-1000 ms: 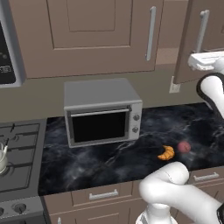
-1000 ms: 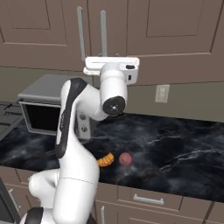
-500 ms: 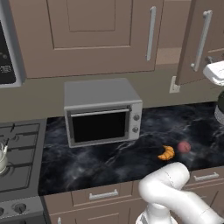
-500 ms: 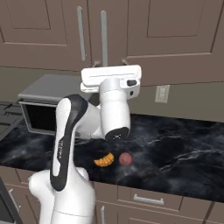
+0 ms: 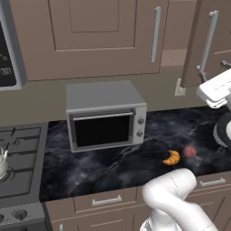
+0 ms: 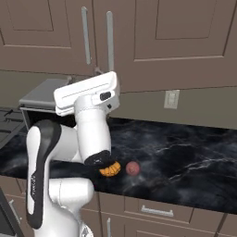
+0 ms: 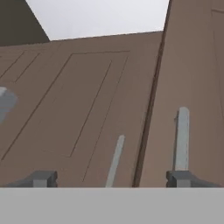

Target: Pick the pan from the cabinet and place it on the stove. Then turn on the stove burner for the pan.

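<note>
Two dark fingertips [image 7: 40, 178] stand wide apart with nothing between them, the gripper [image 7: 111, 179] pointing up at the brown cabinet [image 7: 87, 100]. One tip sits just below the cabinet's right-hand silver bar handle [image 7: 182, 139]; a second bar handle [image 7: 115, 159] hangs left of the seam between the two doors. I cannot tell whether that tip touches the bar. From the right base view the white hand [image 6: 88, 96] is raised in front of the cabinet's doors, right below the pair of handles. Below the cabinet, on the black marble counter [image 5: 135, 158], lie a croissant [image 5: 171, 157] and a small red fruit [image 5: 190, 151], side by side. Left of the cabinet stands a silver toaster oven [image 5: 105, 115], and further left the stove [image 5: 18, 153] with a white kettle [image 5: 2, 163] on its grate. The cabinet's right-hand door looks slightly open, but what is inside is hidden.
</note>
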Controlling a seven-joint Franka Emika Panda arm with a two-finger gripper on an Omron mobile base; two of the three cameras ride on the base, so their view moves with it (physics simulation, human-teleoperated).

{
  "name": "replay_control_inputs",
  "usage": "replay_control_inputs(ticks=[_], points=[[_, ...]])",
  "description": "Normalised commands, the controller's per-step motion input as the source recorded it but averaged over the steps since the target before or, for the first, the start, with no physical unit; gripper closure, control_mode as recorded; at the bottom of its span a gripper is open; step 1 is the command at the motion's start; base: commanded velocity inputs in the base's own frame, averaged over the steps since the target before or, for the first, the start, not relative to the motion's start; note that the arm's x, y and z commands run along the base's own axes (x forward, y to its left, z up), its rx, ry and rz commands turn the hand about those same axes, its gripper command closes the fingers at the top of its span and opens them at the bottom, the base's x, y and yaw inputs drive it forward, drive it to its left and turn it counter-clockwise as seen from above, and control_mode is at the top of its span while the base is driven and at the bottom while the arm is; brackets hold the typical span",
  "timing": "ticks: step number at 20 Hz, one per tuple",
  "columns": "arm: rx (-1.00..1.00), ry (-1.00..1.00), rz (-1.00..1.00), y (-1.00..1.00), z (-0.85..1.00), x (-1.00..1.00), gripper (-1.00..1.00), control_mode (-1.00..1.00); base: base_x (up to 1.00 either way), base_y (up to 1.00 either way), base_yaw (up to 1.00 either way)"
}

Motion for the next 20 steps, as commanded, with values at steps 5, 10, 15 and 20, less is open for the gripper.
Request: replay_control_inputs(ticks=[5,10,15,20], points=[[-0.21,0.0,-0.27,0.68,0.0,-0.36,-1.0,-1.0,0.0,0.0,0.0],[-0.14,0.16,-0.44,0.37,0.01,-0.04,-1.0,-1.0,0.0,0.0,0.0],[-0.13,0.2,-0.48,0.31,0.0,0.08,-1.0,-1.0,0.0,0.0,0.0],[-0.16,0.18,-0.33,0.07,0.0,0.35,-1.0,-1.0,0.0,0.0,0.0]])
